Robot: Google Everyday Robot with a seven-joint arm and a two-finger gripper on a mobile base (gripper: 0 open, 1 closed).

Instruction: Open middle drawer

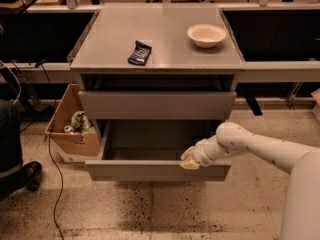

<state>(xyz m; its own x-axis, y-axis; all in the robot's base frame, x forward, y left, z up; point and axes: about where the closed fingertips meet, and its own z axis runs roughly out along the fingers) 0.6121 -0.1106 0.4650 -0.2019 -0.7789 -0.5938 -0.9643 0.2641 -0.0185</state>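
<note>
The middle drawer [150,171] is a plain grey handleless drawer. It stands pulled out from the grey cabinet [100,59], and its grey box interior shows. My gripper [190,160] is at the top edge of the drawer's front panel, right of the panel's middle. My white arm reaches in from the lower right. The drawer above it [157,105] is partly open. Anything below the open drawer is hidden by it.
A white bowl [206,34] and a dark packet [139,52] lie on the cabinet top. A cardboard box [70,129] with cans and rubbish stands on the floor to the cabinet's left. A cable [52,184] runs over the floor there, beside a person's shoe [20,176].
</note>
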